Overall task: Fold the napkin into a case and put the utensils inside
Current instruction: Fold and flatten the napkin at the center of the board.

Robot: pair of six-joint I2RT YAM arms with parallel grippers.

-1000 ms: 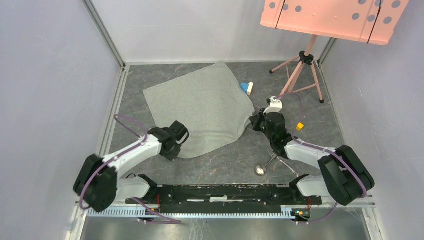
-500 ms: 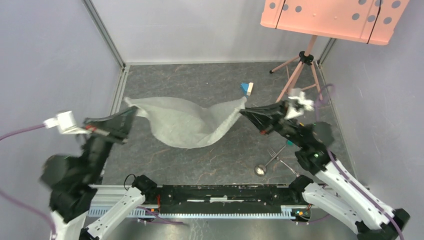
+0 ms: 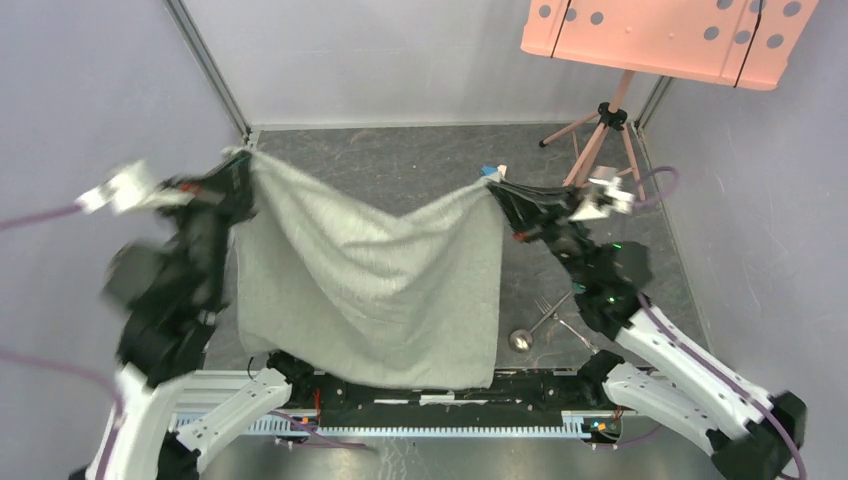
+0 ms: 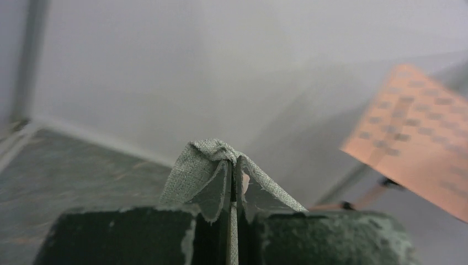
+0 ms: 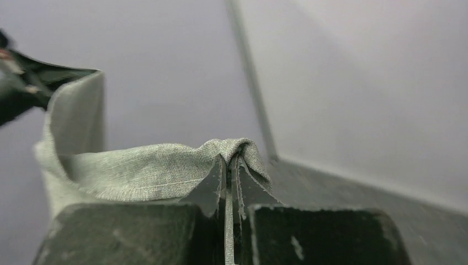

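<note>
Above the dark marbled table (image 3: 420,165), the light grey napkin (image 3: 370,290) hangs spread like a curtain between the two arms. The left end effector (image 3: 238,165) is pressed together on one top corner, near the table's back left corner. From its wrist, the cloth bunches up between the two fingers (image 4: 138,237). The right end effector (image 3: 498,190) pinches the other top corner the same way, with a small fold poking up between its pads (image 5: 325,237). The top edge sags in the middle, and seen from overhead the lower edge overlaps the rail at the arm bases. The utensils, a fork (image 3: 548,305) and a spoon (image 3: 520,340), lie on the table just right of the napkin, under the right arm. A pink perforated board (image 3: 670,35) on a tripod (image 3: 600,140) stands at the back right.
</note>
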